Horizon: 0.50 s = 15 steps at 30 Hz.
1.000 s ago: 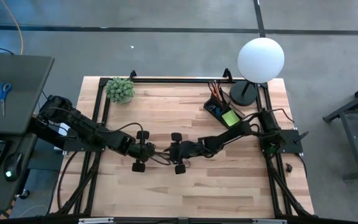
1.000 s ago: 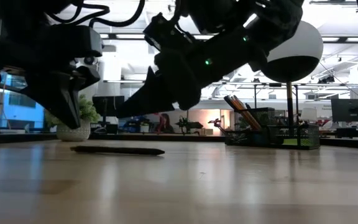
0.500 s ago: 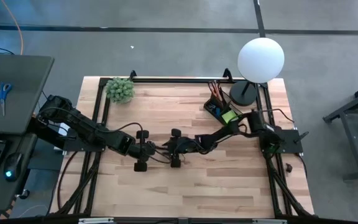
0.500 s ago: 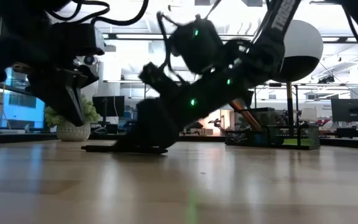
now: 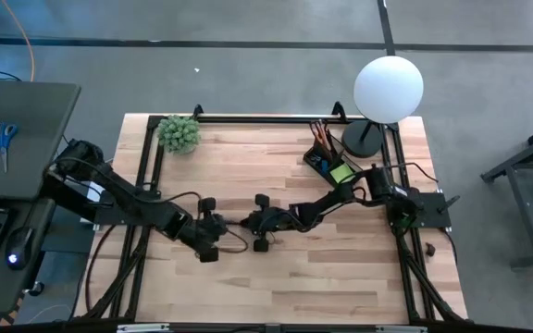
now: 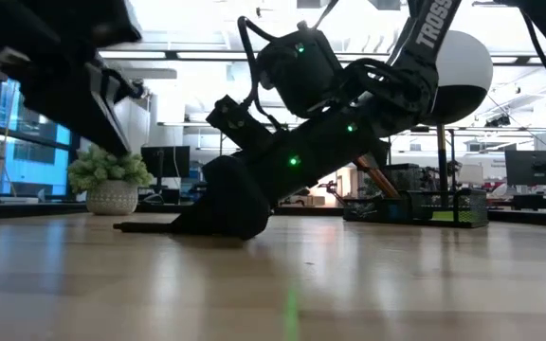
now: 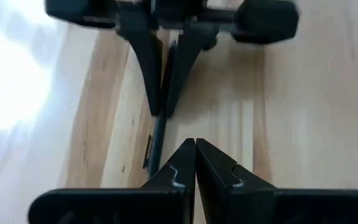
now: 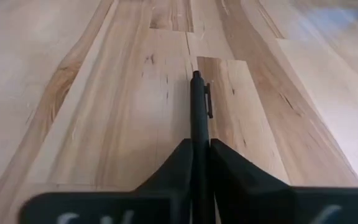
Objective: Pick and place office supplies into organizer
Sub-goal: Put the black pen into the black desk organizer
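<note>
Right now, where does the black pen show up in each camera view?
High view: hidden under the right pincer, table centre.
Low view: black pen flat on the table, left of centre.
Left wrist view: centre, between the right pincer's fingers.
Right wrist view: centre, clamped.
Shared landmark: the right pincer.

Grey floor [image 5: 248, 74] surrounds the wooden worktop [image 5: 276, 277]; a dark desk [image 5: 17, 129] stands left, bright ceiling lights [image 6: 197, 57] far behind

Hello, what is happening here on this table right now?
The right gripper is down on the table near its middle, its fingers closed on a black pen that lies flat on the wood. The left gripper is shut and empty, close by, facing the pen. The organizer, with pencils already in it, stands at the far right beside the lamp.
</note>
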Tool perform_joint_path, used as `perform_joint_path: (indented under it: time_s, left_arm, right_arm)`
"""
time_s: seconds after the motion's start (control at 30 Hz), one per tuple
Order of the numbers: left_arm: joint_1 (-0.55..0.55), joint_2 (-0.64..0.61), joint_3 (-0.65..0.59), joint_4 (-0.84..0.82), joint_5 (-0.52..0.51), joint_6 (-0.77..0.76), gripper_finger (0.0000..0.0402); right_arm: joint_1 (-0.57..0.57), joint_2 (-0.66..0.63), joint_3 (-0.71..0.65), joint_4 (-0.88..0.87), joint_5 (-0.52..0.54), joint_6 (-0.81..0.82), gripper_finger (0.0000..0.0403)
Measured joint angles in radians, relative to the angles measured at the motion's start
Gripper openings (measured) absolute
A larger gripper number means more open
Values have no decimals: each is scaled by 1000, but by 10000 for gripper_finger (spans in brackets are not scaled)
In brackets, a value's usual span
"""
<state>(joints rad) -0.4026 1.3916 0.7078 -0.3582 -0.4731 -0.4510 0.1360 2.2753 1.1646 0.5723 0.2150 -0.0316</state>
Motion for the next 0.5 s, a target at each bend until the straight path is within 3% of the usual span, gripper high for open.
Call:
perform_joint_path:
  time_s: [0.07,0.27,0.5]
  left_arm:
    - [-21,-21,0,-3,-36,-17,1]
    - [-70,-98,0,-2,-69,-78,1]
    - [-141,-133,0,-49,-183,-91,1]
  right_arm:
    - [3,-2,-1,-1,4,-3,17]
    - [0,-60,-23,-27,9,2,25]
    - [-2,-309,-207,59,-29,19,17]
